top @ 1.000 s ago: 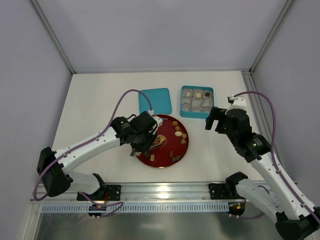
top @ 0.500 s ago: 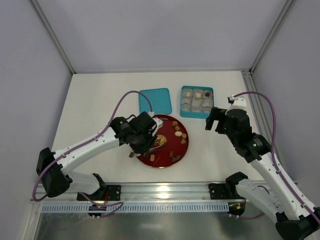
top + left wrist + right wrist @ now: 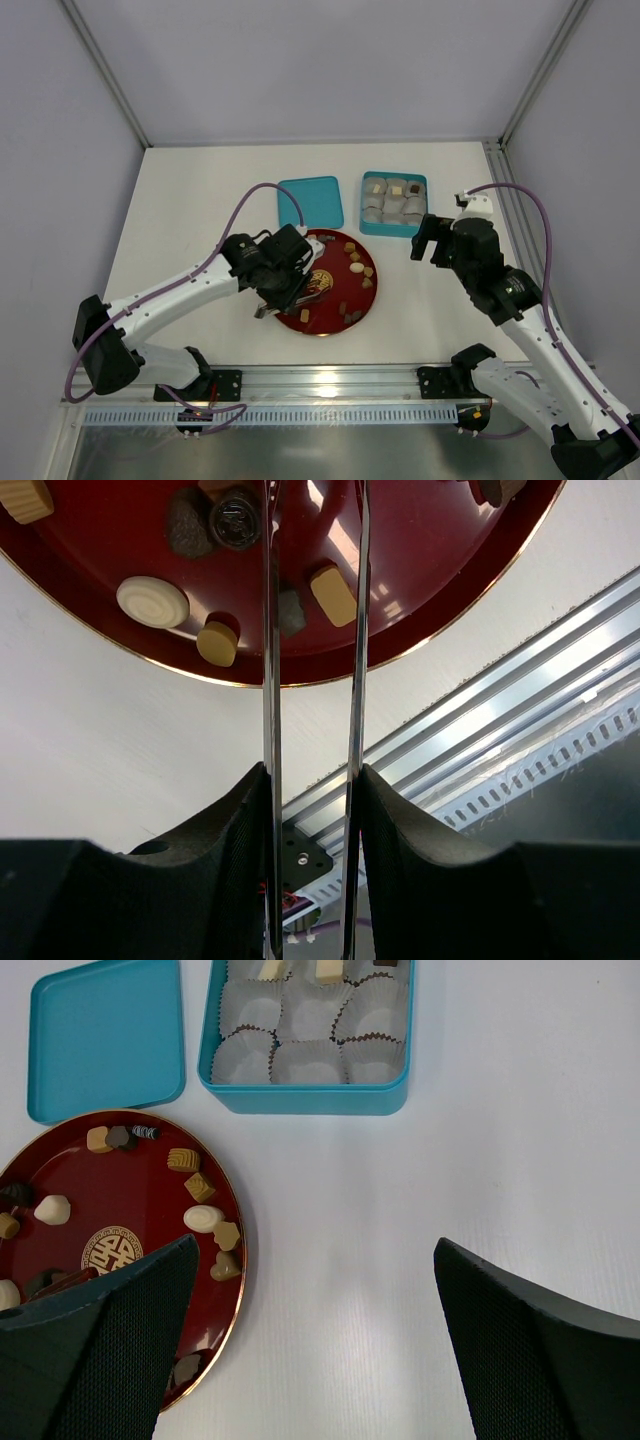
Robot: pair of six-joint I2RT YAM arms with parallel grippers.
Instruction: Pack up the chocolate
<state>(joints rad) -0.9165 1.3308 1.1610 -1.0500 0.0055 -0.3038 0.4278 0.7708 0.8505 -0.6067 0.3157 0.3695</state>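
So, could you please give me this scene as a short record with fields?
left tool: shut on tweezers, tips over red plate
right tool: open, empty, above table right of plate
chocolates: most on plate, three in teal box
paper cups: the others in box empty
lid: off, on table beside box

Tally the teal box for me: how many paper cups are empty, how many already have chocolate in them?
Empty paper cups: 6
Filled paper cups, one chocolate each: 3
Total cups in the teal box: 9
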